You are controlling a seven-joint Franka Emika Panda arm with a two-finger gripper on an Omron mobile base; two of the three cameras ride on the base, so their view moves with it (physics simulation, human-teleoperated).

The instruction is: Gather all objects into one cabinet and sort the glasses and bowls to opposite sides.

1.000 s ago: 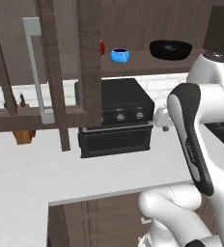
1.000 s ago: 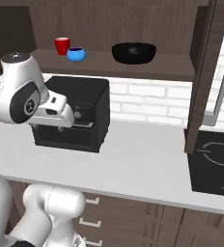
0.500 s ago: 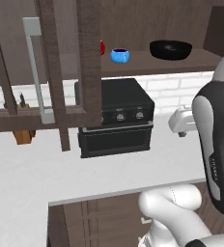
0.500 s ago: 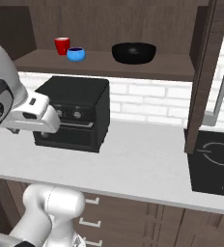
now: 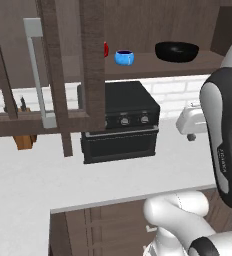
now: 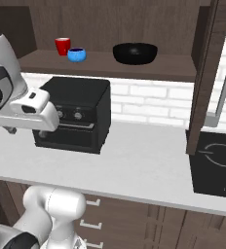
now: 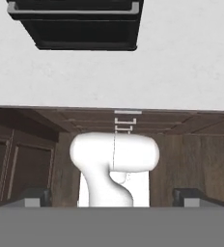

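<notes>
- Cabinet (image 5: 78, 75): door swung open, shelf exposed above my worktop (image 6: 134, 155).
- Black oven (image 6: 73, 119): near the worktop's back edge.
- Black bowl (image 6: 135, 52): shelf's right part.
- Blue mug (image 6: 76, 54) beside red cup (image 6: 62, 45): shelf's left end.
- My pincer (image 7: 113, 195): spread wide, empty, over the worktop's front edge.

You see a dark brown wood cabinet (image 5: 73, 65) with grain on its door frame and a smooth light grey bar handle (image 5: 38, 70). The black bowl (image 6: 135, 52) looks glossy, the blue mug (image 6: 76, 54) smooth, and the white counter (image 6: 134, 165) matt.
</notes>
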